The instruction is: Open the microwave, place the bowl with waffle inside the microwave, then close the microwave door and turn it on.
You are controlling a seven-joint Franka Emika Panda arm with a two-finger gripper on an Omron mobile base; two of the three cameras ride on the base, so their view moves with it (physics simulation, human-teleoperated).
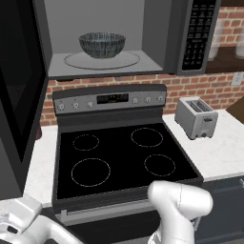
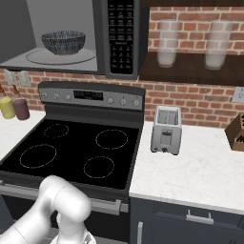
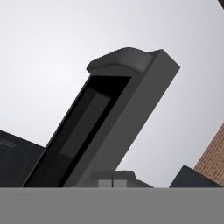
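The microwave (image 1: 198, 33) (image 2: 119, 38) hangs above the stove with its light grey cavity exposed. Inside, the striped grey-blue bowl (image 1: 102, 44) (image 2: 63, 42) sits upright on the glass turntable (image 1: 102, 61). The waffle is hidden behind the bowl's wall. The microwave door (image 1: 19, 95) stands swung out at the far left. The hand view looks up at that door (image 3: 109, 118) edge-on, tilted against the pale ceiling. My gripper (image 3: 113, 183) sits low beneath it, its tips pressed together and shut on nothing, apart from the door.
A black-topped stove (image 1: 119, 157) (image 2: 71, 152) lies below the microwave. A silver toaster (image 1: 196, 117) (image 2: 166, 129) stands on the white counter to its right. Yellow and mauve jars (image 2: 13, 107) stand at the left, a knife block (image 2: 236, 132) at the far right.
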